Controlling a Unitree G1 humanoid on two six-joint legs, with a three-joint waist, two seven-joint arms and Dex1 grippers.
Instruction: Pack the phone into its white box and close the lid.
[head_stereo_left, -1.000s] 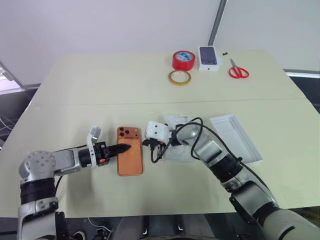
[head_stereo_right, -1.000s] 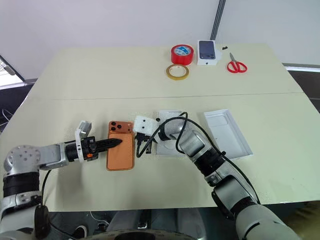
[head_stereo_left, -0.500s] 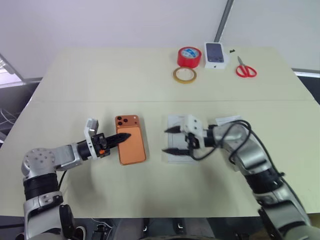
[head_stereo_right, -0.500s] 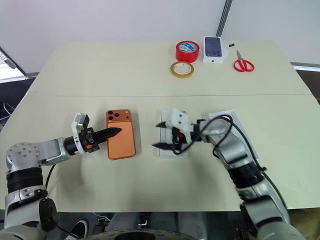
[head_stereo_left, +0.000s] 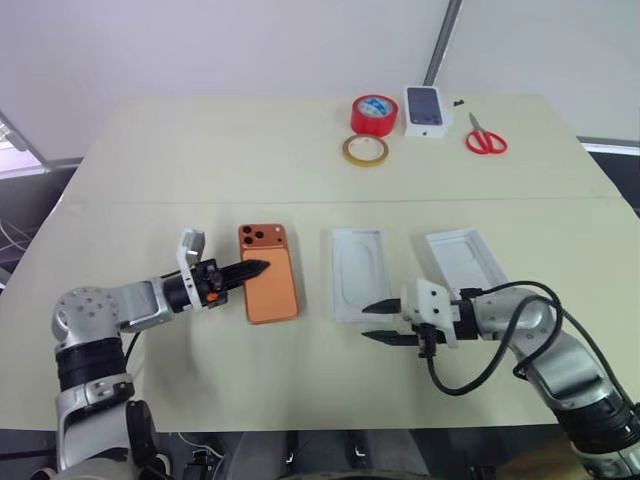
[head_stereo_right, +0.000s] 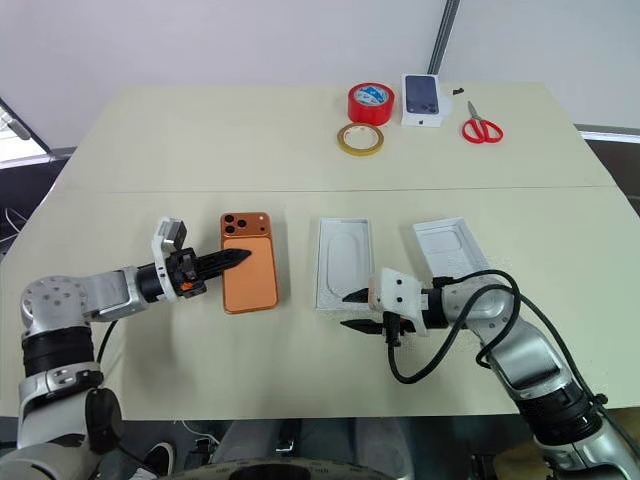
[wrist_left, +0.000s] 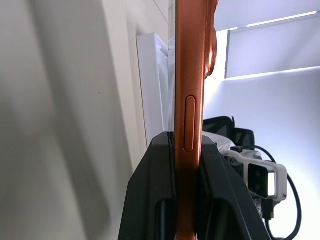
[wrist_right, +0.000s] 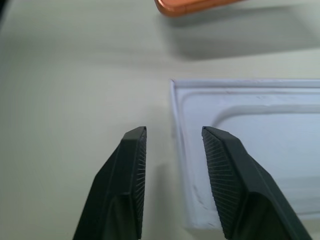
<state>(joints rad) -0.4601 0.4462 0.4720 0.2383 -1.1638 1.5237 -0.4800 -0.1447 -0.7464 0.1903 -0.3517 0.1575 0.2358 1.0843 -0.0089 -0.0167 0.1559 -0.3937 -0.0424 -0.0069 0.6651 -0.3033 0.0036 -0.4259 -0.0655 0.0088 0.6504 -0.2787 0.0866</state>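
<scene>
A pale cream table (head_stereo_left: 200, 170) carries two white trays: the white box (head_stereo_left: 357, 273) just beyond the right fingers (head_stereo_left: 385, 338), another tray (head_stereo_left: 462, 260) beside it. Far behind lie red tape (head_stereo_left: 373, 114), a tan tape ring (head_stereo_left: 365, 151), a small phone-picture box (head_stereo_left: 424, 108) and red scissors (head_stereo_left: 486, 138).

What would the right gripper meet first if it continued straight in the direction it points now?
Probably the near corner of the white insert: the right gripper points left at it, one finger just outside its edge and one over it. Beyond lies the phone. Height above the table is unclear.
</scene>
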